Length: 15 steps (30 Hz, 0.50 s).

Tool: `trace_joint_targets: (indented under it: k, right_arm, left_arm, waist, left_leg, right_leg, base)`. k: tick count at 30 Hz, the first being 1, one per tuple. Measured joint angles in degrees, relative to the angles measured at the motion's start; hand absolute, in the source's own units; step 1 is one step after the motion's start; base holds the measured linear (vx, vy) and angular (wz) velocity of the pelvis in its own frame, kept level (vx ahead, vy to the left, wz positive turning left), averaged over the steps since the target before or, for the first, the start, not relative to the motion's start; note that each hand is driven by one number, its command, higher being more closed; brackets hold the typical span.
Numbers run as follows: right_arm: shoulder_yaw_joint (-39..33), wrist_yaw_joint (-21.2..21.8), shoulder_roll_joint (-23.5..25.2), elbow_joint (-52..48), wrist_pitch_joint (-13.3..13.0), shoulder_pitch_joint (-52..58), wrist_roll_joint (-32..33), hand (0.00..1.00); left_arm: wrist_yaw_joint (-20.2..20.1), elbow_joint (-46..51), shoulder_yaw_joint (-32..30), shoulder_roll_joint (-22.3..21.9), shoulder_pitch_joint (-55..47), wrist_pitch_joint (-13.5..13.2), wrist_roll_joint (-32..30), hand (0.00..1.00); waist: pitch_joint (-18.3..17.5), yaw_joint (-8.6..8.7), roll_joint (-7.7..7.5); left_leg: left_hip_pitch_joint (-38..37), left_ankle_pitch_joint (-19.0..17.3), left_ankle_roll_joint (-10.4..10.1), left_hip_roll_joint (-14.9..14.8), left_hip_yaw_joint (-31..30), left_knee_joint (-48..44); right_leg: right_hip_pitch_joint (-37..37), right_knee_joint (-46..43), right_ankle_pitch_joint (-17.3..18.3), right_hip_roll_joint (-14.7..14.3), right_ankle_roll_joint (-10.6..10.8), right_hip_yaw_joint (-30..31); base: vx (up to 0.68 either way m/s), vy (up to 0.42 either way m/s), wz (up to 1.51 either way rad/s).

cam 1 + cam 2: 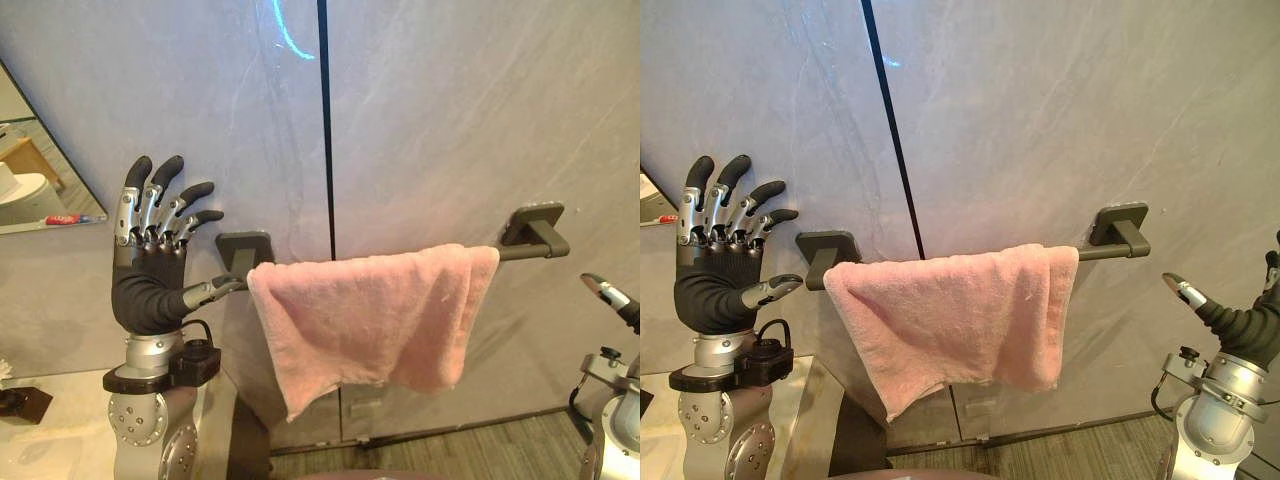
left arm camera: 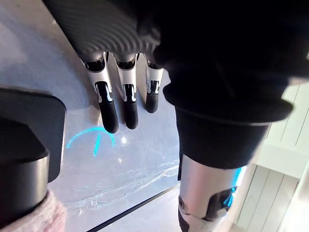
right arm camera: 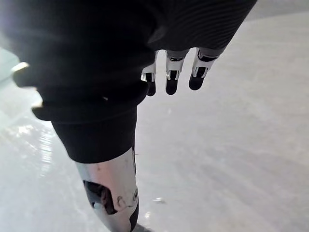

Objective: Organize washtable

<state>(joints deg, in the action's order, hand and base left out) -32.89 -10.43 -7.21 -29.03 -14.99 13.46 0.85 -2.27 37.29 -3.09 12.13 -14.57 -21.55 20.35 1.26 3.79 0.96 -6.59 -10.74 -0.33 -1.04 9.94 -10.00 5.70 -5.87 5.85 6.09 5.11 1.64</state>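
Left robot hand (image 1: 150, 285): raised upright, fingers straight and spread, holding nothing, thumb just beside the left bracket (image 1: 243, 248). Right robot hand (image 1: 1240, 325): low at the right, fingers straight, holding nothing, well apart from the towel. Pink towel (image 1: 365, 320): draped over the grey towel bar (image 1: 520, 251) on the marbled wall (image 1: 450, 120), left corner hanging lowest. Counter (image 1: 50, 405): lower left, under the mirror (image 1: 30, 170).
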Motion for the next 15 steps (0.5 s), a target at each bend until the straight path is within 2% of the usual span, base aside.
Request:
trace_joint_targets:
  k: [5, 7, 11, 13, 15]
  right_arm:
    - [2.64, 5.53, -0.04, -4.47, -3.74, -2.54, 8.51, 0.00]
    - [7.16, 9.91, -0.09, -5.21, -4.91, -3.04, 14.29, 0.00]
    - [17.31, 16.16, -2.23, -5.81, -4.82, -3.03, 21.00, 0.00]
    - [22.88, 20.65, -4.91, -5.82, -4.20, -3.03, 24.66, 0.00]
    - [25.25, 22.14, -5.80, -5.81, -4.26, -3.07, 26.67, 0.00]
  left_arm:
    - [-1.43, 2.48, -0.35, 0.19, 0.09, -0.08, 0.53, 0.00]
    - [-3.63, 5.23, -0.07, 0.93, 0.09, -0.26, 1.96, 0.00]
    - [-7.39, 5.83, 4.67, 3.49, 0.03, -0.70, 5.01, 0.00]
    - [-10.80, 5.68, 8.76, 5.38, -0.16, -0.08, 8.40, 0.00]
    - [-12.85, 4.18, 11.95, 6.80, -0.44, 0.28, 9.37, 0.00]
  waist:
    - [0.26, -0.01, -0.35]
    - [0.68, -0.12, -0.78]
    - [0.93, -1.13, -0.92]
    - [1.21, -1.54, -1.09]
    - [1.69, -1.56, -1.30]
  left_leg:
    - [-0.15, -0.03, 0.01, -0.02, 0.10, 0.00]
    - [-0.17, -0.03, 0.01, -0.05, 0.13, -0.03]
    - [-0.24, -0.05, 0.05, -0.06, 0.09, -0.02]
    - [-0.29, -0.04, 0.06, 0.00, -0.20, -0.02]
    - [-0.32, -0.04, 0.07, 0.02, -0.49, 0.07]
  right_leg:
    - [0.09, -0.06, 0.00, -0.01, 0.00, 0.10]
    - [0.12, -0.13, 0.00, -0.01, 0.00, 0.12]
    - [0.24, -0.14, -0.01, 0.11, 0.03, 0.09]
    - [0.75, -0.11, -0.01, 0.17, 0.03, -0.11]
    - [1.10, -0.05, -0.01, 0.17, 0.03, -0.25]
  base:
    - [0.00, 0.000, 0.00]
    - [-0.03, 0.002, -0.01]
    - [0.00, 0.000, 0.00]
    - [0.00, 0.005, 0.08]
    - [-0.04, 0.000, 0.08]
